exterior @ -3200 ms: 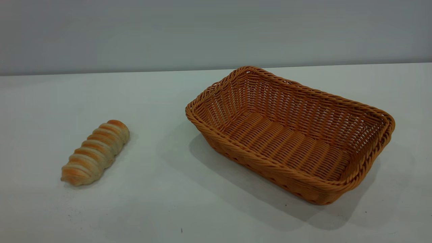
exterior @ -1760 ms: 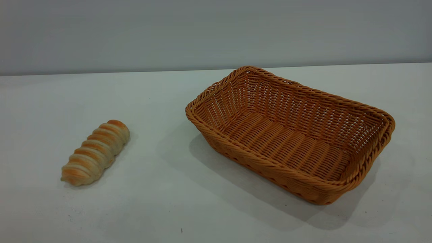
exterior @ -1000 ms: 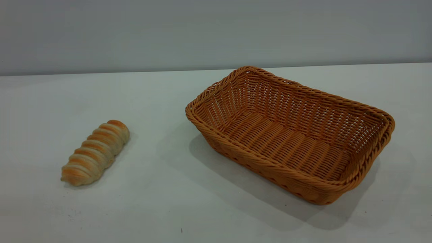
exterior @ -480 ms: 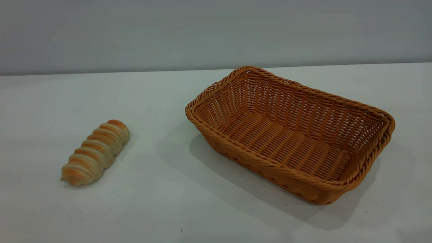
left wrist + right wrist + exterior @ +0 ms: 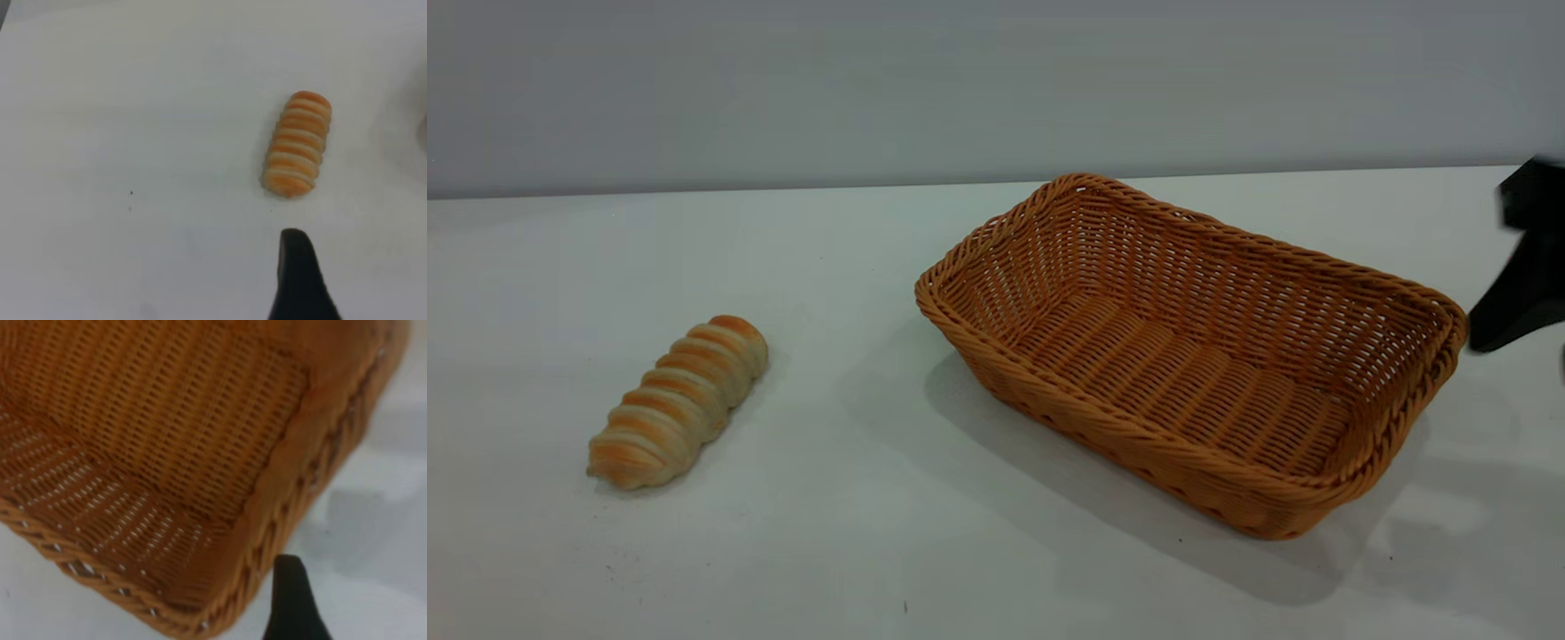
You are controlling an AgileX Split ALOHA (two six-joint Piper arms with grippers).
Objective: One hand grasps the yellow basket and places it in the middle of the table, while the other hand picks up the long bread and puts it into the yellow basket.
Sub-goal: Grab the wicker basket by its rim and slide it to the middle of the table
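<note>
The exterior view takes in the whole bench: the yellow basket [image 5: 1192,356] sits on the table [image 5: 854,533] toward the right edge, set askew, and the long bread [image 5: 679,402] lies well apart from it toward the left edge, angled with one end nearer the front. At the right edge of that view a black part of the right gripper [image 5: 1519,267] enters, hanging just beside the basket's right rim without touching it; whether its fingers are spread or pressed together cannot be told.

The right wrist view shows what the exterior does not: the basket's [image 5: 167,453] woven floor and braided corner up close, with one dark fingertip [image 5: 293,603] over the bare table just outside the rim.

The left wrist view alone shows the left gripper: a single dark fingertip [image 5: 300,280] hovers above the tabletop near one end of the bread [image 5: 298,153], apart from it; only that one finger shows, so how the fingers stand cannot be told. Nothing lies between bread and basket.
</note>
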